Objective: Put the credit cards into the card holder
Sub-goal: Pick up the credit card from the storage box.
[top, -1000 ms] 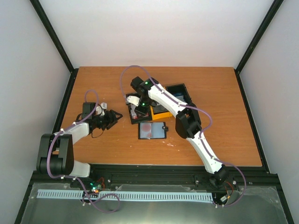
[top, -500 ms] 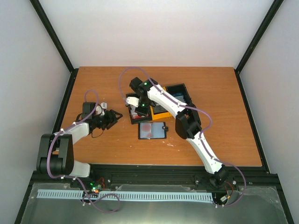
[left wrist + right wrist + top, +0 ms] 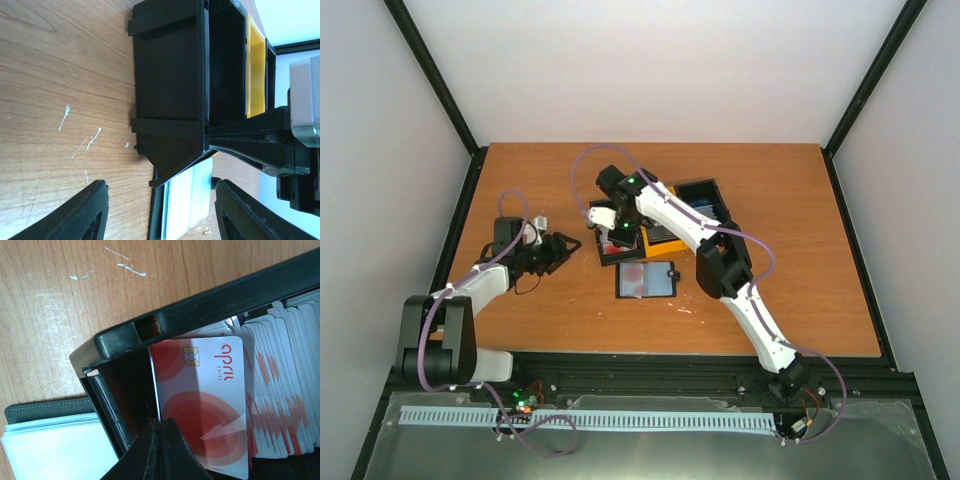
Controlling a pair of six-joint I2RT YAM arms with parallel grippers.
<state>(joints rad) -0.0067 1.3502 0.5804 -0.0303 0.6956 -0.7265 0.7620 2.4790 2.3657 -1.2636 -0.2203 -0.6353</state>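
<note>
White enclosure walls with black corner posts; orange-brown wooden tabletop (image 3: 770,180), scuffed with pale scratches.

Bins: three small bins are clustered near the middle of the tabletop. The black bin (image 3: 610,256) sits on the left, a yellow bin (image 3: 666,238) is just beside it, and a second black bin (image 3: 705,195) stands just right of the yellow one.

Credit cards (image 3: 280,390): these stand on edge in a packed row inside the left black bin. They are white with red round blotches. The front card (image 3: 200,390) shows a chip and red lettering and leans off the row toward the bin's end wall.

Card holder (image 3: 647,280): it lies open flat on the tabletop, on the near-edge side of the bins and close against the left black bin. The pale blue-grey lining faces up, and the clasp tab points to the right edge. A red-blotched card (image 3: 635,277) lies on its left half.

Right claw (image 3: 617,237): the arm reaches across from the near right corner and the claw dips into the left black bin. In the wrist view the fingers are clenched tight. The lower left edge of the front card runs into the seam between the fingertips, so the claw is grasping that card.

Left claw (image 3: 563,250): it is low over the tabletop, left of the bins and apart from them, pointing at the black bin's side wall. It is released, fingers spread, with nothing between them.
</note>
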